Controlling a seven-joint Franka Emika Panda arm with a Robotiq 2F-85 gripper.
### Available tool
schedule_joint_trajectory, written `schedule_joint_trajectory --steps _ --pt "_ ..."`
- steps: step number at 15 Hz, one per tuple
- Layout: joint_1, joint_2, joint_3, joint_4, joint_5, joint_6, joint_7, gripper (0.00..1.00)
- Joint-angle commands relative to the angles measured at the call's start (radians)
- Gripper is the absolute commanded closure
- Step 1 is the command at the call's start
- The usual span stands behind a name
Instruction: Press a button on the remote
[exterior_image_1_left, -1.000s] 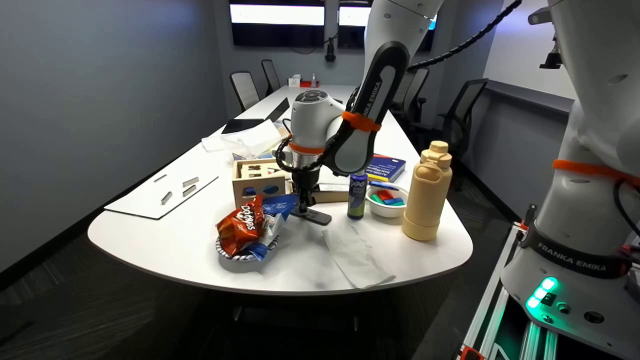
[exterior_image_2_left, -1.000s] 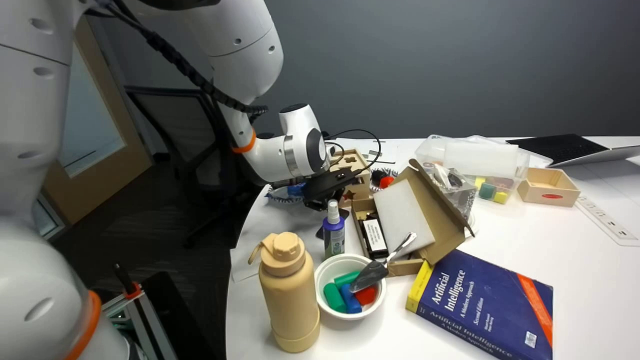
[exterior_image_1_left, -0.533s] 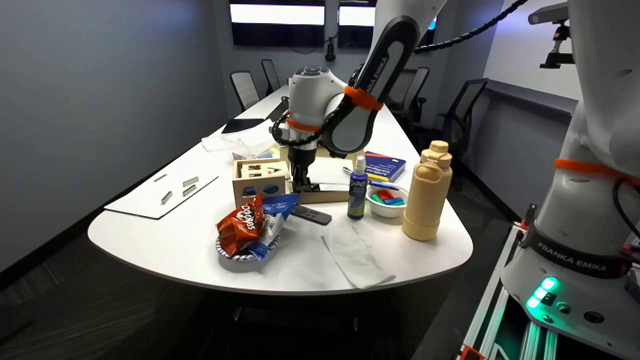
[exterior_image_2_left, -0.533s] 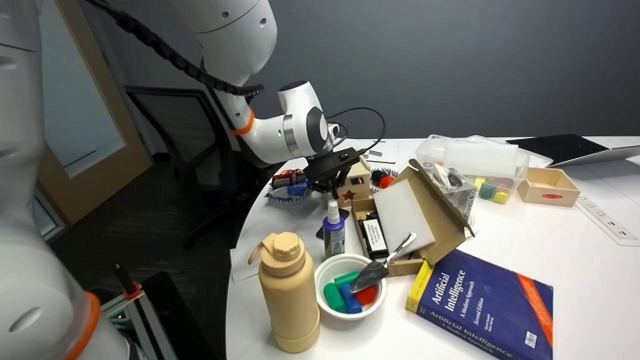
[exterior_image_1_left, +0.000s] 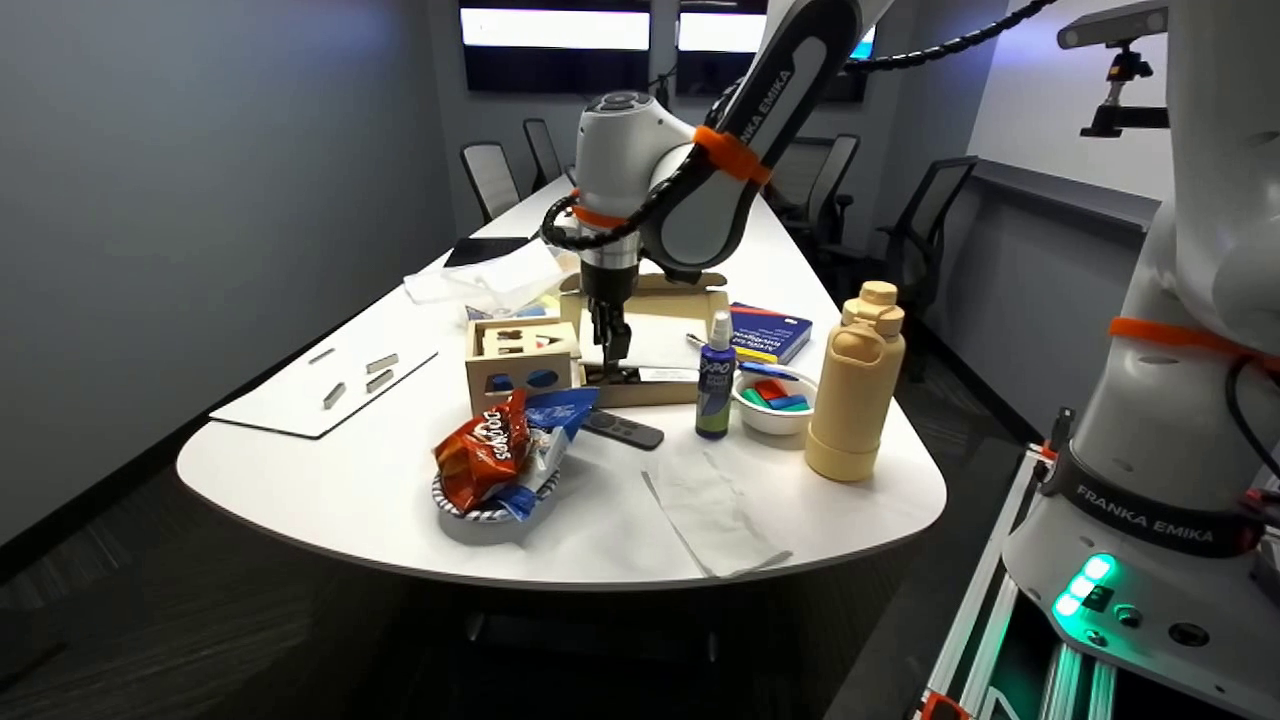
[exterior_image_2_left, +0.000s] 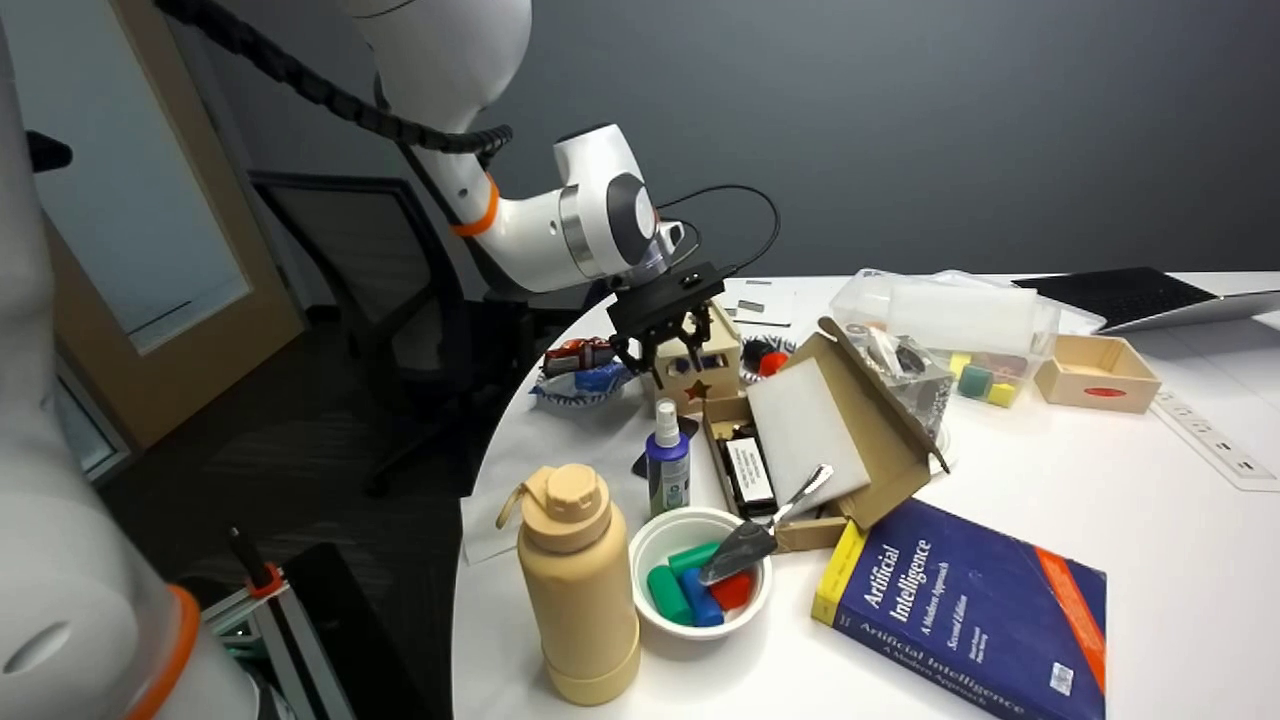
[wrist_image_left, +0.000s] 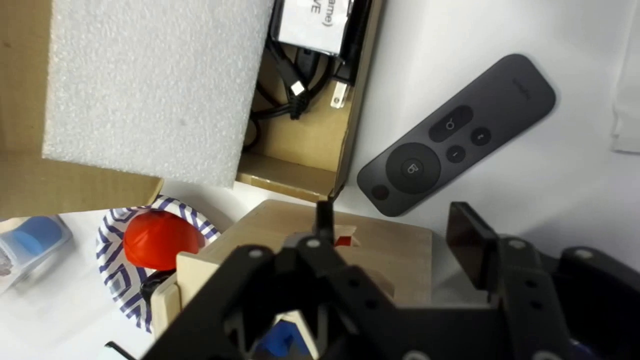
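The remote (wrist_image_left: 455, 135) is a slim dark grey bar lying flat on the white table, its round pad and several small buttons facing up. In an exterior view the same remote (exterior_image_1_left: 622, 430) sits between the snack basket and the purple spray bottle; from another side, that bottle covers much of it. My gripper (exterior_image_2_left: 677, 376) hangs in the air above the table, higher than the remote and apart from it. In the wrist view my gripper (wrist_image_left: 392, 207) is open, its two pads (wrist_image_left: 470, 245) well separated and nothing held between them.
A wooden shape box (wrist_image_left: 400, 240) stands below the gripper, beside an open cardboard box (wrist_image_left: 300, 175) with cables and foam. Close to the remote are the spray bottle (exterior_image_1_left: 713, 395) and a chip bag (exterior_image_1_left: 485, 455) in a basket. A tan bottle (exterior_image_2_left: 580, 600) and white bowl (exterior_image_2_left: 655, 540) stand nearby.
The arm has risen away from the remote, where the fingertips were down at its end a second ago. The fingers have spread from shut to open. The remote lies where it was.
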Motion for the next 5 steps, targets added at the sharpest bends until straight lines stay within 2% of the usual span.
schedule_joint_trajectory --steps 1,2,5 --pt "-0.043 -0.071 0.041 -0.024 0.066 -0.058 -0.071 0.06" --pt "-0.052 -0.078 0.046 -0.024 0.082 -0.062 -0.087 0.01" --pt "-0.083 -0.094 0.063 -0.025 0.154 -0.081 -0.162 0.00"
